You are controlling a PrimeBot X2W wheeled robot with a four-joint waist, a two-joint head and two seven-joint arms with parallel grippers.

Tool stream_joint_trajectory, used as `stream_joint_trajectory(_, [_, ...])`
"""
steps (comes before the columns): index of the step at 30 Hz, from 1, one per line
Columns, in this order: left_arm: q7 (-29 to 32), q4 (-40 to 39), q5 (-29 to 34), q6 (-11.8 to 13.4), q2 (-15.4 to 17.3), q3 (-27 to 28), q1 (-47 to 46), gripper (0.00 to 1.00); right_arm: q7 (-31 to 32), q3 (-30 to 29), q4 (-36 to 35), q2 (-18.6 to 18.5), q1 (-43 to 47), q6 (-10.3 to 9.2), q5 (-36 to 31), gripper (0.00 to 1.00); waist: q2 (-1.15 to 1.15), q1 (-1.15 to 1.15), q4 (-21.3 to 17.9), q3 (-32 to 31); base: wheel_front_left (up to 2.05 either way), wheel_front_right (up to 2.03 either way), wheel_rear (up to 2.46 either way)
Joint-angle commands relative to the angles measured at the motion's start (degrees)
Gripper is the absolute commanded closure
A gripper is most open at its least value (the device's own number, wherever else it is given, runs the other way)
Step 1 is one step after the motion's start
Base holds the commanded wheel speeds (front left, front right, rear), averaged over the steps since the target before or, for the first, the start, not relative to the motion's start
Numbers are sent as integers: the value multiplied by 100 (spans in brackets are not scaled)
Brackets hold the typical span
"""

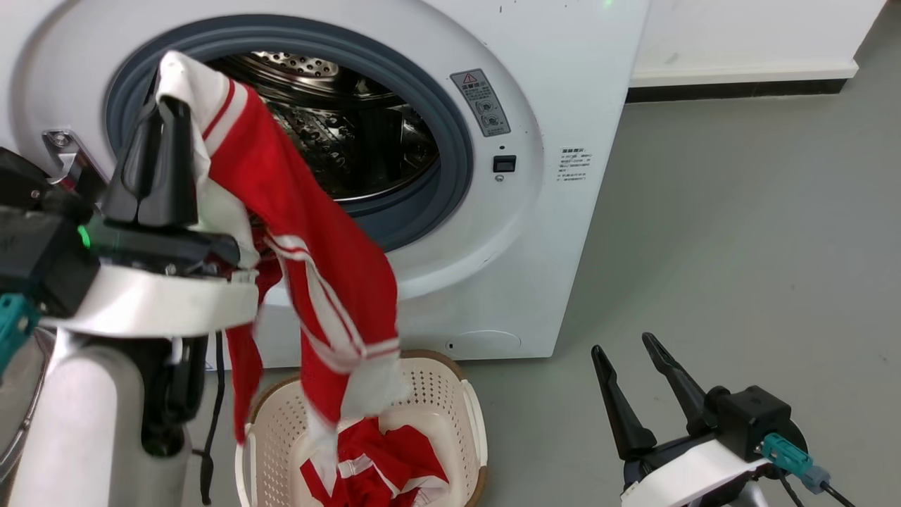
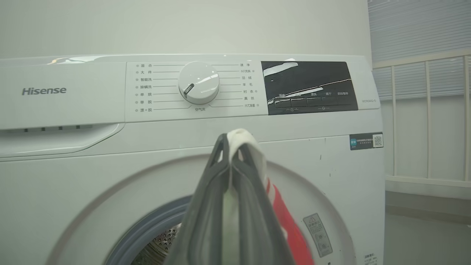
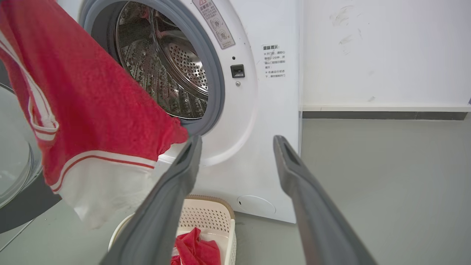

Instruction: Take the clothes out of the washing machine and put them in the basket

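Head view: the left gripper (image 1: pixel 169 113) is raised in front of the washer (image 1: pixel 563 267), its fingers clamped shut on the white hem of a red garment (image 1: pixel 310 232). The cloth hangs down from there in a long fold, and its white tail reaches the basket (image 1: pixel 457 401) on the floor below the porthole. One red strip hangs to the left of the basket rim, seemingly outside it. Another garment (image 1: pixel 380 465) already lies in the basket. The right gripper (image 1: pixel 623 343) is low at the right, fingers apart, holding nothing. The part of the drum (image 1: pixel 338 134) that can be seen looks bare.

Left wrist view: the two fingers meet with white fabric pinched between them, red cloth trailing below right, and the dial (image 2: pixel 198 82) is beyond.

Right wrist view: the spread fingers frame the washer's front; the garment hangs at the left above the basket, clear of the drum, with the door (image 3: pixel 14 158) behind it.

The step in hand is the drop, I judge. To do it well, bring the held hem over the middle of the basket — not its edge — then lower, so the tail piles inside first. Let go only once the stray left strip is over the rim, or it may spill to the floor.
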Motion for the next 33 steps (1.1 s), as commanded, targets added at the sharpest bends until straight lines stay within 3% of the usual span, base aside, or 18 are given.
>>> stream_joint_trajectory(1, [33,-248,2,61,-24,3,268,100,14,6,-34,-1,48,-2,-35,0,0,1,30,17,0,0,0])
stream_joint_trajectory(6, [127,-552,-126,254,-140,45,938,100,42,62,-45,-1,26,-2,-44,0,0,1,77,50,0,0,0])
stream_joint_trajectory(13, [6,-22,-409,445,-536,-95,2010,100,50,165,-95,-1,-107,-2,-41,0,0,1,53,231,0,0,0])
stream_joint_trajectory(20, [-391,1154,-634,248,-906,-412,2353,100,44,208,-110,-1,-247,-2,-85,0,0,1,8,569,0,0,0])
stream_joint_trajectory(33, [-1002,3987,-939,-230,-1201,-587,1554,100,2,249,-254,-1,-584,-2,-159,0,0,1,-179,1578,0,0,0])
